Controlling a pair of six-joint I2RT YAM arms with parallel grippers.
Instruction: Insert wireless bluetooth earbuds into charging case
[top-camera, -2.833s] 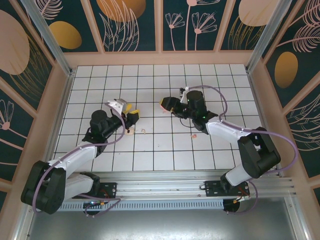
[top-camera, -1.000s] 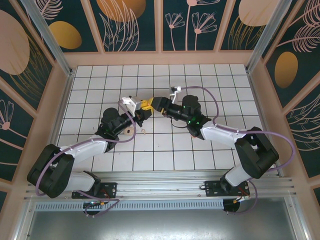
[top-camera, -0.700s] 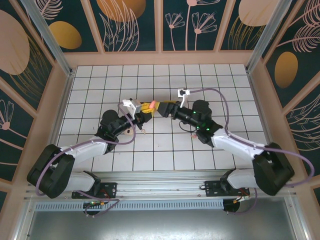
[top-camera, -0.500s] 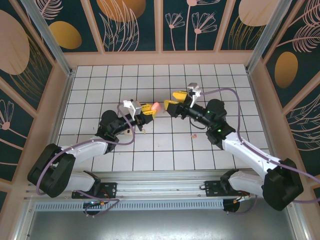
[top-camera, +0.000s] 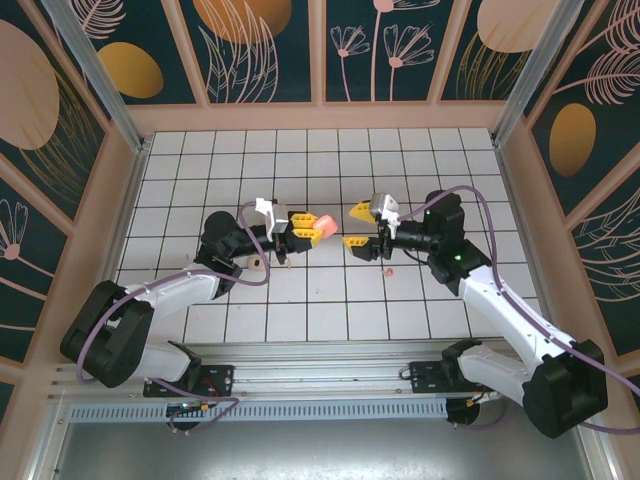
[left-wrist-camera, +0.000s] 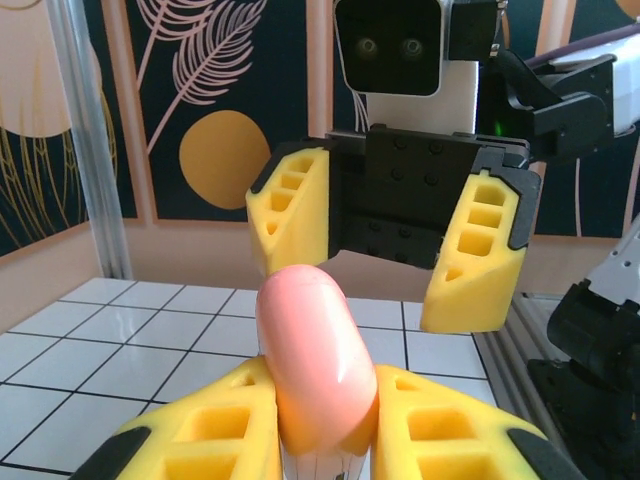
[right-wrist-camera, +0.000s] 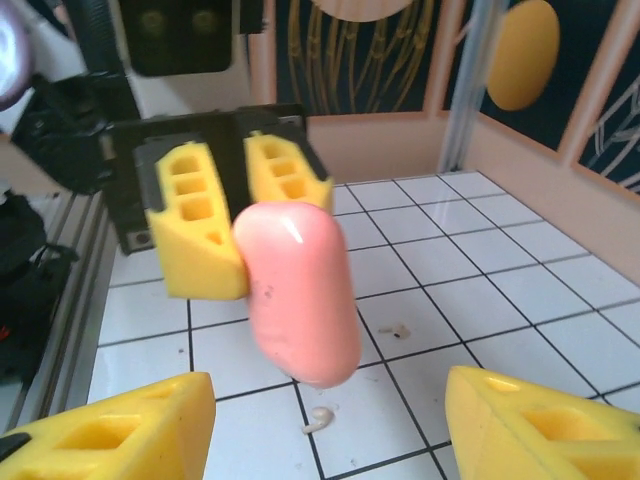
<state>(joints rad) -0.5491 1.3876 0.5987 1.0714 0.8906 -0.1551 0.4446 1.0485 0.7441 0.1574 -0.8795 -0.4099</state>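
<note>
Left hand (top-camera: 303, 228): yellow fingers clamped on one end of a salmon-pink case (top-camera: 323, 224), lid closed, held roughly level in the air above the table (top-camera: 330, 310).
Right hand (top-camera: 357, 226): fingers spread wide, nothing between them, facing the left hand, near the case but apart from it.
Earbuds: not in either hand. Two small pale earbuds (right-wrist-camera: 320, 420) (right-wrist-camera: 400, 328) lie loose on white tiles below the case. One pink earbud (top-camera: 390, 270) lies on a tile beside the right arm.
</note>
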